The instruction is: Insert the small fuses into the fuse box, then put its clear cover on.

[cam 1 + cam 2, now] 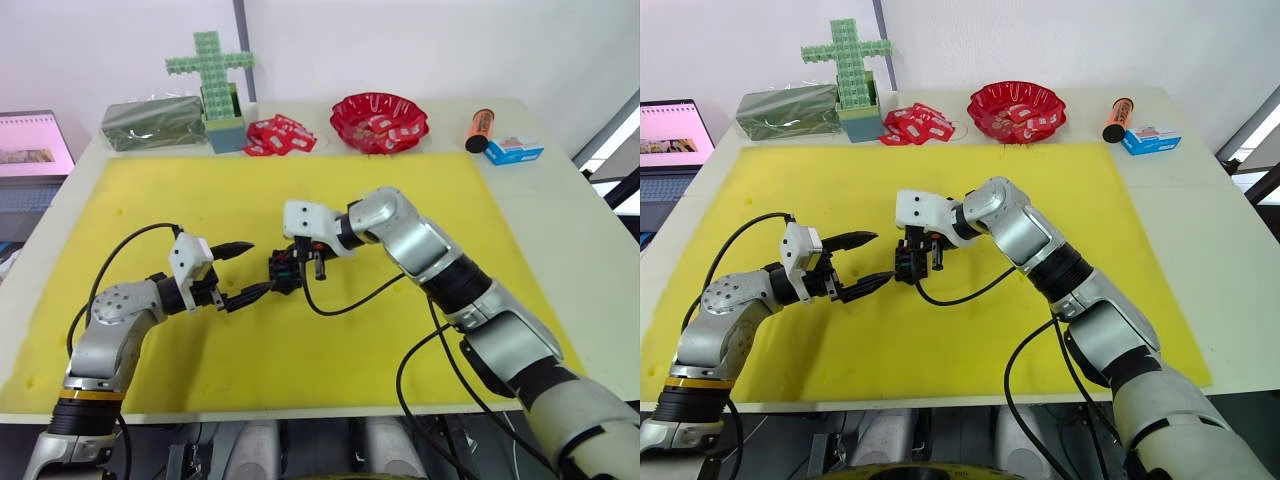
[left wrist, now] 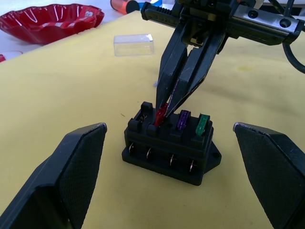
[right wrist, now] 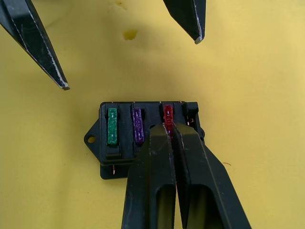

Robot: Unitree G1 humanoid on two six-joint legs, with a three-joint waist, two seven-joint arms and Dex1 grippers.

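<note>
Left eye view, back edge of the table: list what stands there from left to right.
Dark green wrapped block → green cross-shaped block stack → pile of red-white packets → red scalloped bowl → orange cylinder → blue and white box.

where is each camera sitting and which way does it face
Left eye and right eye views: on the head, looking forward and down at the yellow mat; both arms show.
Left wrist view: along the open left gripper at the fuse box.
Right wrist view: straight down the right gripper, shut on the red fuse.
All views share the fuse box; both wrist views show the green fuse.
</note>
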